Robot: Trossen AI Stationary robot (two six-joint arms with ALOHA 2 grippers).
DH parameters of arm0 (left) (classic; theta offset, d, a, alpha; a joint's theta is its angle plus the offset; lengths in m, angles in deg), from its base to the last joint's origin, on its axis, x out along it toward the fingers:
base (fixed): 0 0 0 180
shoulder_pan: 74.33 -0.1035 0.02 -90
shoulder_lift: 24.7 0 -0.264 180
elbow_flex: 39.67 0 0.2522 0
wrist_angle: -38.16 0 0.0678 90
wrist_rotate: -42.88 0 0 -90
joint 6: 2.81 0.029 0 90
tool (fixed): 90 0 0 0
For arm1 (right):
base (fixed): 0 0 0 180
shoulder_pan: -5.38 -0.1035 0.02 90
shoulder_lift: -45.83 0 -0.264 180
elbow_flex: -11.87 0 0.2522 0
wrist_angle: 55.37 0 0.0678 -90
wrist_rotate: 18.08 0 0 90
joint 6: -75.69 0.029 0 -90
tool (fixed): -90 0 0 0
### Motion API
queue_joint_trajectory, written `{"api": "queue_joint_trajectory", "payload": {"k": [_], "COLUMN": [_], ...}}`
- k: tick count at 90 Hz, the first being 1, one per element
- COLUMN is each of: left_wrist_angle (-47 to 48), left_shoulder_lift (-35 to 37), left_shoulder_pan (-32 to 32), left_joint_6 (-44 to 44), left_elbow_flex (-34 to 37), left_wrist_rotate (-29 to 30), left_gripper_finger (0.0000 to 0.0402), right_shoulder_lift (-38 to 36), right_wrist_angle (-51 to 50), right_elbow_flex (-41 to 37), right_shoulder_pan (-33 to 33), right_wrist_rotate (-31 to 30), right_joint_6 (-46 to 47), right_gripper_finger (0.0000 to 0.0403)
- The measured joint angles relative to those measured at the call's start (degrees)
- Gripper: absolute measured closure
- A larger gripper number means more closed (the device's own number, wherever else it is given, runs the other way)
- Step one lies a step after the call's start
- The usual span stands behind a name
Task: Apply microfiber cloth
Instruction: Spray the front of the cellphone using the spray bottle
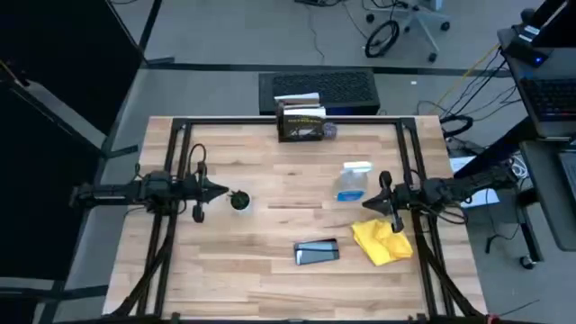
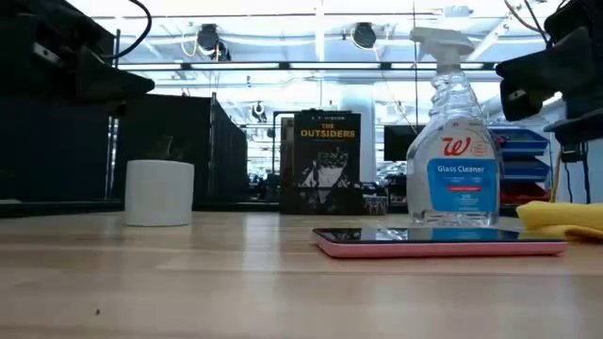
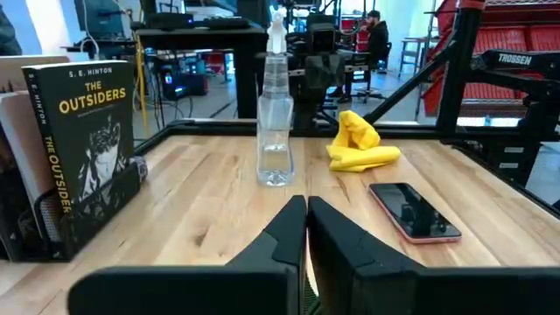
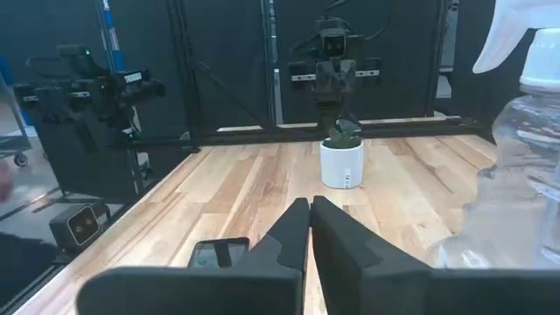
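Note:
The yellow microfiber cloth [image 1: 382, 240] lies crumpled on the wooden table near its right edge; it also shows in the left wrist view [image 3: 359, 144] and the low view [image 2: 563, 217]. A black smartphone [image 1: 317, 252] in a pink case lies flat to its left, nearer the front edge. My right gripper [image 1: 367, 203] hovers shut just beyond the cloth's far corner, beside the spray bottle [image 1: 353, 181]. My left gripper [image 1: 221, 191] is shut at the table's left, next to a small white pot [image 1: 239, 200].
A clear glass-cleaner spray bottle with colourless liquid stands right of centre. A book, The Outsiders [image 1: 301, 121], stands in a holder at the far edge. A black frame [image 1: 180, 144] runs along the table's sides. Bare wood lies in the middle.

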Motion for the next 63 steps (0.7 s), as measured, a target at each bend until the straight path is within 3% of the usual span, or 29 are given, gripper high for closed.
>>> {"api": "queue_joint_trajectory", "payload": {"k": [27,52,63], "left_wrist_angle": [0.0,0.0,0.0], "left_shoulder_lift": [0.0,0.0,0.0], "left_shoulder_pan": [0.0,0.0,0.0], "left_joint_6": [0.0,0.0,0.0], "left_elbow_flex": [0.0,0.0,0.0], "left_wrist_rotate": [0.0,0.0,0.0], "left_gripper_finger": [0.0402,0.0402,0.0402], "right_shoulder_lift": [0.0,0.0,0.0], "right_wrist_angle": [0.1,1.1,1.1], "right_elbow_flex": [0.0,0.0,0.0], "right_shoulder_pan": [0.0,0.0,0.0], "right_wrist_rotate": [0.0,0.0,-1.7], "right_joint_6": [0.6,24.3,23.9], "right_gripper_finger": [0.0403,0.0403,0.0403]}}
